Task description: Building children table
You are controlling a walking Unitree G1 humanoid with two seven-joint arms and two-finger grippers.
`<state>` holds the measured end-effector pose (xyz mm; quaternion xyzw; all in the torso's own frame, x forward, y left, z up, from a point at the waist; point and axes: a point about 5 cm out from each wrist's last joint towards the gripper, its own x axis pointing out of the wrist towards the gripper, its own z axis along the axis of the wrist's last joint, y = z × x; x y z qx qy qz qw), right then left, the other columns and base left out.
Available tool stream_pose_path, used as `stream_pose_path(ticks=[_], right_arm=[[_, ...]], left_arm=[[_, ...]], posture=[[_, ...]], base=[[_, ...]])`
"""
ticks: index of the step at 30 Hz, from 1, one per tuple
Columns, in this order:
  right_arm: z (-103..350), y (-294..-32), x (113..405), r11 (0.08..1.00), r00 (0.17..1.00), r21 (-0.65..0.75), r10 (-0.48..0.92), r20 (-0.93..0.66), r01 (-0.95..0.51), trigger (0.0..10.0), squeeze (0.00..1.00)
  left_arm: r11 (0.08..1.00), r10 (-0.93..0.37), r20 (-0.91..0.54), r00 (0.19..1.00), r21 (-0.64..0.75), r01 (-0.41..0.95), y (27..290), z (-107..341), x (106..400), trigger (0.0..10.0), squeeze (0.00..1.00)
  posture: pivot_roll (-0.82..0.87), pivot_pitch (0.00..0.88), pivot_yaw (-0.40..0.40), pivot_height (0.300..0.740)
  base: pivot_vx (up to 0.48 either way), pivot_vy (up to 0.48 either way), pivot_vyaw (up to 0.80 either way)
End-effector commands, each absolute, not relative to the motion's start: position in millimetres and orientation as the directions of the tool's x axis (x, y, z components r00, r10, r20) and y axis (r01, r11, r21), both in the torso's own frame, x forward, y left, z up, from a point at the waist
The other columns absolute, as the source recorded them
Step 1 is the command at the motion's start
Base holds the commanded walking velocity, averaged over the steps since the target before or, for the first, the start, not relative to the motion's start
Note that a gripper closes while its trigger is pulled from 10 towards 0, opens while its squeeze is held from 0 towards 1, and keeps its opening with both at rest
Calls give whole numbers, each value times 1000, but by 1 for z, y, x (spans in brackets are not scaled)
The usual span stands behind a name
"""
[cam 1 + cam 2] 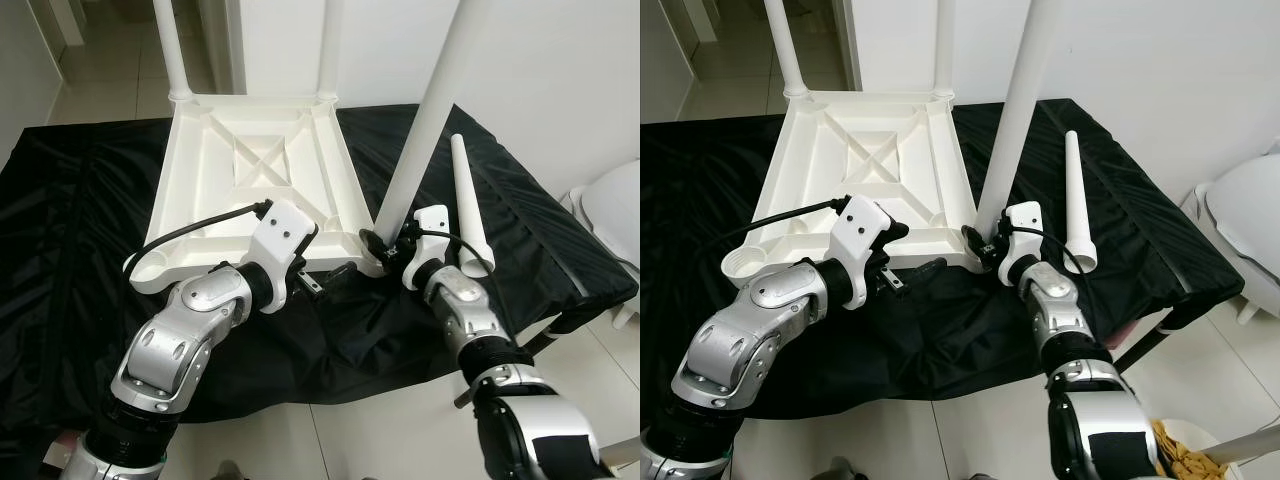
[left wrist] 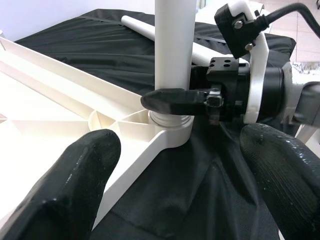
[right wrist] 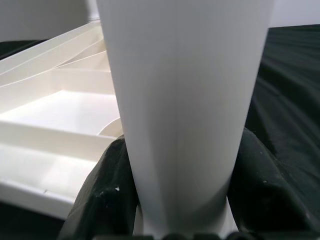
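Fingers of the right gripper [image 1: 380, 243] close around the base of a white leg [image 1: 420, 120], one black pad on each side of it, just above the near right corner socket of the tabletop [image 1: 250, 170]. That leg stands tilted in the socket. The tabletop lies upside down on a black cloth [image 1: 80, 200], ribs up, beyond both grippers.

Left gripper [image 1: 335, 275] sits just short of the tabletop's near edge, its fingers [image 2: 75, 185] spread wide and holding nothing; between them the wrist view shows the socket and the right gripper's finger on the leg.

Two more legs [image 1: 170, 50] stand in the far corner sockets. A loose leg [image 1: 468, 205] lies on the cloth just past the right gripper's outer side.
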<state>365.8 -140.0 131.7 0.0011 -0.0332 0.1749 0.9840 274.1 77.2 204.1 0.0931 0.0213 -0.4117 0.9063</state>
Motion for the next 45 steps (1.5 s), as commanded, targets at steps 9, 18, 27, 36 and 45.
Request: stream_pose_path(ticks=[9,18,27,36,45], right_arm=[[111,-138,354,995,996,38,-92,-6,92,0,0],[110,-127,352,988,988,-27,-150,-26,149,0,0],[117,-117,353,999,999,7,-44,4,44,10000,1000],[135,-122,357,998,994,15,62,94,-64,10000,1000],[137,-137,359,966,965,-53,254,60,-251,10000,1000]], left_arm=[[640,-745,-120,656,145,754,74,202,272,10000,0],[644,-744,-113,659,145,751,74,203,273,10000,0],[655,-735,-108,670,143,742,74,203,274,10000,0],[659,-731,-107,674,144,738,74,202,274,10000,0],[662,-729,-106,676,144,736,75,201,274,10000,0]], posture=[[-32,52,-25,740],[-28,47,-33,740],[-24,40,-43,740],[-21,29,-50,740],[-24,17,-53,740]], base=[[0,0,0],[0,0,0],[0,0,0],[0,0,0],[0,0,0]])
